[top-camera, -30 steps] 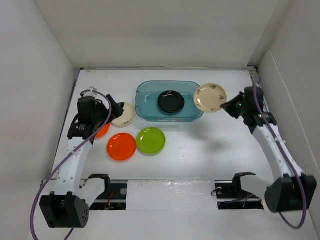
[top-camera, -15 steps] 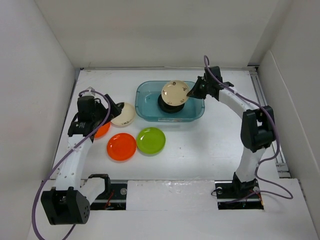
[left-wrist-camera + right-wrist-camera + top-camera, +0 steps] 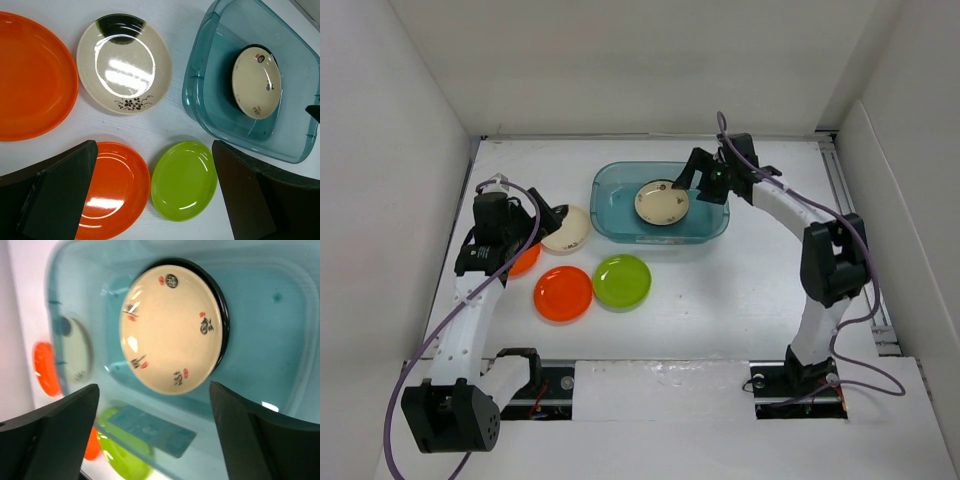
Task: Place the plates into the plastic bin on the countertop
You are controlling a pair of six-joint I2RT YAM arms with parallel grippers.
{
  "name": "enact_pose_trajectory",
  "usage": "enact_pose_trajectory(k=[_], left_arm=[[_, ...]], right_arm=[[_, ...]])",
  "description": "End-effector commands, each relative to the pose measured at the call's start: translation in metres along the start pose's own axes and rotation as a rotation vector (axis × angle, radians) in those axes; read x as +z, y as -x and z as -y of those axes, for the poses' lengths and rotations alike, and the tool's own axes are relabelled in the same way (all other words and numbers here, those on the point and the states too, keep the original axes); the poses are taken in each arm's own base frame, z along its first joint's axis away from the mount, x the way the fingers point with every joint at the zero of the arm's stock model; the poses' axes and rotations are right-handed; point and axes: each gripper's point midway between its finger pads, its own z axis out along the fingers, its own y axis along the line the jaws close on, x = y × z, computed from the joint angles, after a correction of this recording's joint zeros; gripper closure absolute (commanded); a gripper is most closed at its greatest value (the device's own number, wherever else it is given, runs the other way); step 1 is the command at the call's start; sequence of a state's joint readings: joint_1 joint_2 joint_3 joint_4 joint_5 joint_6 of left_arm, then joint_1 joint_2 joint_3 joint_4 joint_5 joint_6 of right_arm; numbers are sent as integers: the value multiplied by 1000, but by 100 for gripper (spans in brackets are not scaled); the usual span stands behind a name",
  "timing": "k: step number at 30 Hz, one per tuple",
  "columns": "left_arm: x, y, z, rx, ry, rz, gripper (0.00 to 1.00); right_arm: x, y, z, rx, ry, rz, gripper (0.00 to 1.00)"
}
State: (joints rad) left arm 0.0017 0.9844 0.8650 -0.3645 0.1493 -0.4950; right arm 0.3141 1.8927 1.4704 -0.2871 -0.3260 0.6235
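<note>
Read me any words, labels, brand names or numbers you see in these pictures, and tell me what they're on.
Nothing is legible.
Cream plate in the plastic bin: small red and black marks, too blurred to read.
Sticker on the bin's wall: blurred, unreadable.

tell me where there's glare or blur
Left wrist view: white glare patches on the glossy cream floral plate and the lime green plastic plate. Right wrist view: the lime green plastic plate seen through the translucent teal plastic bin wall looks smeared. Top external view: even light, soft shadows.
</note>
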Motion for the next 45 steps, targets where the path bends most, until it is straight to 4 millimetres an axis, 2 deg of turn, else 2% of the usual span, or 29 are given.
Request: enact_pose_trajectory(k=[1,2,3,4,5,6,7,8,10,11,14,15,19,22,24,29,31,33,34,36,37,39,41,43,44,45], left_arm=[[-1,11,4,7,-11,32,0],[-1,11,4,7,-11,32,0],[-1,10,6,8,-19,27,0],[-1,10,6,8,-19,27,0],[-1,10,6,8,-19,27,0],[-1,10,6,8,-19,27,0],[1,8,5,7,-14,19,0],[1,8,6,7,-22,14,0],[1,8,6,7,-22,14,0],[1,8,6,7,-22,14,0],[1,9,4,7,-13,20,0],[1,9,5,-3,-13,20,0],[1,9,5,-3,-13,20,0],[1,9,5,-3,-13,20,0],[3,7,4,-4,-8,12,0],[3,7,4,-4,-8,12,0],[3,7,4,-4,-8,12,0],[3,7,4,-4,-8,12,0],[3,7,4,-4,-8,12,0],[3,7,4,-4,-8,12,0],[5,6,3,-5,-3,5,0],[5,6,3,-5,-3,5,0],[5,6,3,-5,-3,5,0],[7,5,2,-6,2,-3,0],[7,4,3,-6,-6,-8,0],[7,4,3,-6,-6,-8,0]], right_arm=[[-49,34,-37,-94,61,159,0],[-73,35,-54,-146,76,201,0],[-84,37,-55,-165,35,248,0],[-87,16,-61,-197,28,231,0],[-109,15,-75,-226,47,276,0],[-114,3,-76,-234,45,266,0],[-115,-19,-86,-257,90,218,0],[-109,-44,-80,-265,108,164,0],[-108,-82,-86,-244,175,82,4],[-96,-119,-83,-255,196,26,6],[-89,-176,-89,-241,264,-44,8],[-82,-193,-82,-232,283,-51,8],[-63,-222,-66,-173,285,-71,15],[-54,-228,-61,-164,309,-64,19],[-41,-239,-51,-153,286,-103,21],[-14,-246,-46,-106,274,-117,31],[-1,-253,-36,-78,236,-136,35],[11,-252,-31,-48,200,-132,45],[14,-252,-26,-37,180,-125,54],[17,-252,-22,-19,157,-115,66],[17,-252,-22,-10,156,-116,73],[18,-253,-14,5,116,-114,97],[10,-249,-19,42,98,-100,100],[-1,-247,-11,59,18,-77,100],[-16,-235,-20,90,13,-36,100],[-23,-223,-19,92,-28,28,100]])
